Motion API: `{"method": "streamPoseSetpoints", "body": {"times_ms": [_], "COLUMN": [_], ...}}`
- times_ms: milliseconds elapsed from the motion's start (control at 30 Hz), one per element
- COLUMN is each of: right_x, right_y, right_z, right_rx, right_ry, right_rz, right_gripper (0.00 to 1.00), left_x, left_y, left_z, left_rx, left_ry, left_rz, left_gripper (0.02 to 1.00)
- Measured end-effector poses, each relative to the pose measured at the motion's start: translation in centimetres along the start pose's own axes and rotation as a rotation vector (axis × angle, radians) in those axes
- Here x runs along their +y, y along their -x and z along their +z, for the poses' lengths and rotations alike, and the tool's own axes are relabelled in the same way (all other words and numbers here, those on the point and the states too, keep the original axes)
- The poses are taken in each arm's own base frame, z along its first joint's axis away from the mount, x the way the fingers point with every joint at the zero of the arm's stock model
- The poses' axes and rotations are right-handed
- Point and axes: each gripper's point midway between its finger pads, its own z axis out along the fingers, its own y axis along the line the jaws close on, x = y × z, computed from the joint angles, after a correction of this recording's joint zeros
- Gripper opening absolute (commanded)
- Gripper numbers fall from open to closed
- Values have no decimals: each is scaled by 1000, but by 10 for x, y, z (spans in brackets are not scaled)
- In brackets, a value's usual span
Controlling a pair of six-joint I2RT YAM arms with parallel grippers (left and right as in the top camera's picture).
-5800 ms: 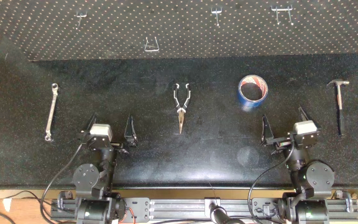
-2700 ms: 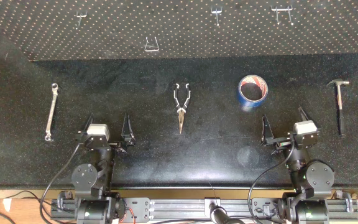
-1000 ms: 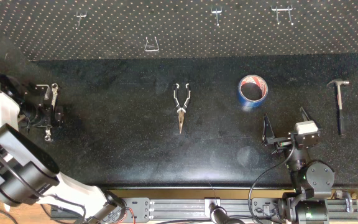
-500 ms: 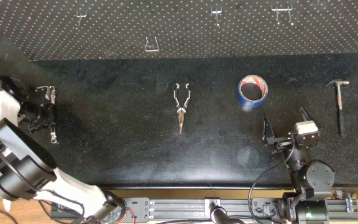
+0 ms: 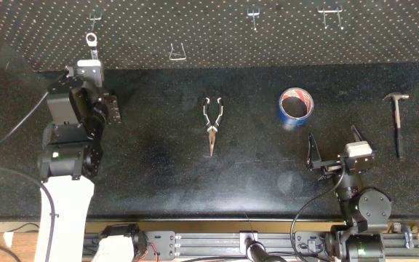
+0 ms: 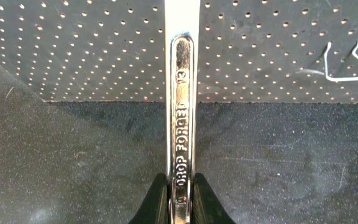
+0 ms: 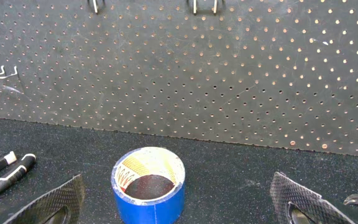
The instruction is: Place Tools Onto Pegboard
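The left gripper (image 6: 182,202) is pinched narrow on the shank of the wrench (image 6: 182,93). It grips near the middle, so about half of the tool juts out ahead of the fingertips, held off the black mat (image 6: 73,162). That overhang looks like the main risk. A slight wrist tilt would swing the far tip wide of its peg, the smooth steel could pivot in so small a grip, and letting go before the ring is seated would probably drop it. The wrench's long axis runs in line with the gripper's reach, pointing straight away at the pegboard (image 6: 73,50), ring end leading toward a small hook (image 5: 94,16) just beyond. Well off to the side, the right gripper (image 5: 333,145) stands spread wide and empty, with a tape roll (image 7: 149,180) ahead of it.
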Motion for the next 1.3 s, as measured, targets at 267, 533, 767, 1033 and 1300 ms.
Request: {"method": "streamPoseSetpoints", "body": {"times_ms": [267,533,767,1033,1300], "right_x": [0,0,0,0,0], "right_y": [0,0,0,0,0], "right_z": [0,0,0,0,0], "right_rx": [0,0,0,0,0], "right_ry": [0,0,0,0,0], "right_rz": [0,0,0,0,0], "right_gripper": [976,976,976,976,976], "left_x": [10,1,2,19,18], "left_y": [-16,-11,-7,-9,-7], "left_z": [39,38,8,12,30], "left_rx": [83,60,32,37,38], "left_ry": [25,-6,-11,23,20], "left_rz": [-22,-15,-16,-47,-47], "left_gripper": [29,29,27,29,27]}}
